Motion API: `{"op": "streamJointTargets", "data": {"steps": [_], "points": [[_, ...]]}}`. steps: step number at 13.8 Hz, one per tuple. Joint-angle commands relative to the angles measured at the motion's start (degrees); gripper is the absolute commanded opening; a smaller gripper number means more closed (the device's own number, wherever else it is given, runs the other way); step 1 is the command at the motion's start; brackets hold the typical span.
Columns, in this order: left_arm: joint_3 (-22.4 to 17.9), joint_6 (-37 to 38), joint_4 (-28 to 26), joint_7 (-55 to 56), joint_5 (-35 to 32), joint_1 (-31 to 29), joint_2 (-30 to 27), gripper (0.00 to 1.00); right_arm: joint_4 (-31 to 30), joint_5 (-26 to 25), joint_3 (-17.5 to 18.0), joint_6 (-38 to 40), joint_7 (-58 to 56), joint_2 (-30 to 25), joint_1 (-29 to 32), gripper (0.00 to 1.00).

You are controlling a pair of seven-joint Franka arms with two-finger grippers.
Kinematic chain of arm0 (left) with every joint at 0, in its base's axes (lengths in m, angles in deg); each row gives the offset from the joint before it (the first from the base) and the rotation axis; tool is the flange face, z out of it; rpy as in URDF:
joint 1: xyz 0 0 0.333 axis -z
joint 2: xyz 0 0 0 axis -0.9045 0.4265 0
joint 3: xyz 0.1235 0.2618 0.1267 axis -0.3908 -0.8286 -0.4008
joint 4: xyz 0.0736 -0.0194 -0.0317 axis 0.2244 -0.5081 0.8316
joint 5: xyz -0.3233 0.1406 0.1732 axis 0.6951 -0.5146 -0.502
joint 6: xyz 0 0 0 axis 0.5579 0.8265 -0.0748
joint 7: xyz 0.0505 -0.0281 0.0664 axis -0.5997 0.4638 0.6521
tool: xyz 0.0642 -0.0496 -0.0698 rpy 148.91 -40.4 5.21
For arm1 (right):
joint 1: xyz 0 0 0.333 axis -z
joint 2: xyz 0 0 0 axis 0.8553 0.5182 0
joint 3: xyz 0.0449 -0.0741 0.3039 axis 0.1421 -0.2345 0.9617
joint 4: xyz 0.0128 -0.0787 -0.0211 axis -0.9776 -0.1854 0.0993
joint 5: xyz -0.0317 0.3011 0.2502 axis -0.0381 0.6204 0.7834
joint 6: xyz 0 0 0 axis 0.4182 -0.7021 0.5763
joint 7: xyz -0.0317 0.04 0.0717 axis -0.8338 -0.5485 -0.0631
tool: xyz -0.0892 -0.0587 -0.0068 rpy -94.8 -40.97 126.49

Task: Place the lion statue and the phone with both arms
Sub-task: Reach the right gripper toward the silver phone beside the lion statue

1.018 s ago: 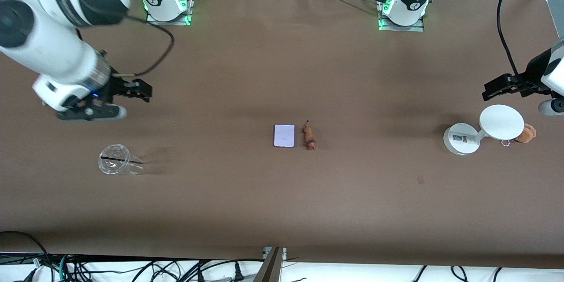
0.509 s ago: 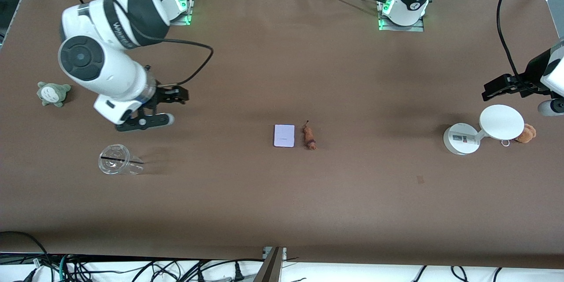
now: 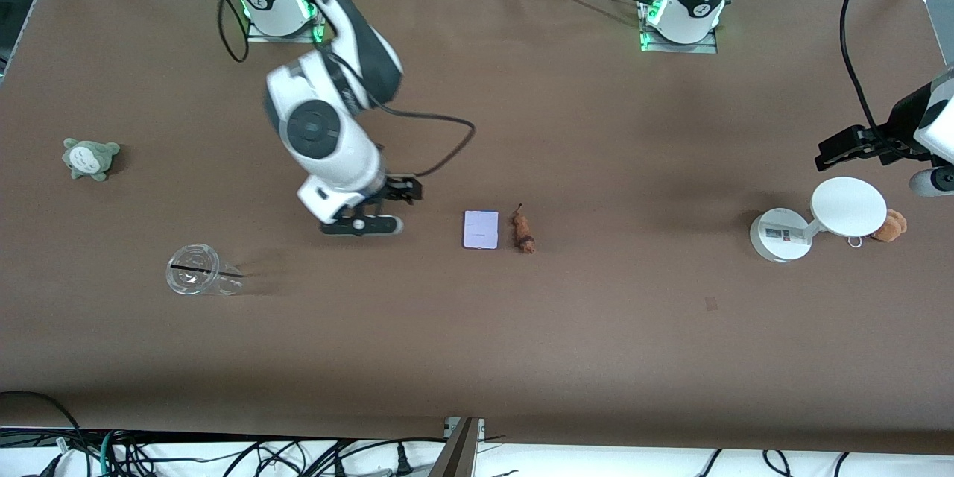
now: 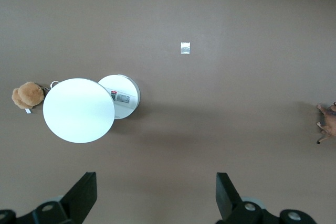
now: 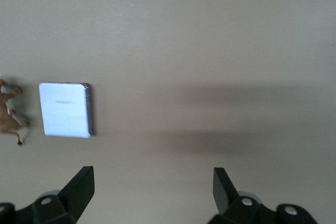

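The phone (image 3: pixel 481 229), a small pale lavender rectangle, lies flat at the table's middle. The lion statue (image 3: pixel 523 232), a tiny orange-brown figurine, lies right beside it, toward the left arm's end. My right gripper (image 3: pixel 363 218) is open and empty, still coming down well above the table beside the phone, toward the right arm's end. The right wrist view shows the open gripper (image 5: pixel 152 190), the phone (image 5: pixel 65 109) and the lion statue (image 5: pixel 10 111). My left gripper (image 3: pixel 924 171) is open and empty, waiting above the white disc stand; in its wrist view (image 4: pixel 156 192) the lion statue (image 4: pixel 328 124) shows at the edge.
A white disc stand (image 3: pixel 816 220) and a tan plush toy with a metal ring (image 3: pixel 888 226) sit at the left arm's end. A clear plastic cup (image 3: pixel 197 279) stands upright and a grey-green plush toy (image 3: pixel 89 158) sits at the right arm's end.
My right arm has swept from the right arm's end of the table toward the middle and is still coming down toward the phone. The left arm has not moved.
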Motion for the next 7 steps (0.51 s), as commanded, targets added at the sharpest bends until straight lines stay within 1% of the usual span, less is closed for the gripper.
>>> {"op": "streamJointTargets", "data": {"steps": [1, 3, 6, 7], "points": [[-0.1, 1.0, 1.7, -1.0, 1.4, -0.2, 0.8, 1.0, 4.6, 0.9, -0.4, -6.2, 7.8, 6.7, -3.4, 1.0], [-0.1, 1.0, 1.7, -1.0, 1.4, 0.1, 1.2, 1.0, 8.1, 0.8, -0.4, -11.1, 12.3, 11.9, -5.7, 1.0], [-0.1, 1.0, 1.7, -0.4, 1.4, 0.3, 1.5, 1.0, 12.4, 0.7, -0.4, -11.9, 14.6, 16.2, -7.2, 1.0], [0.0, 1.0, 1.7, -0.4, 1.4, 0.4, 1.5, 1.0, 14.0, 0.7, -0.4, -13.6, 16.4, 18.1, -7.8, 1.0]]}}
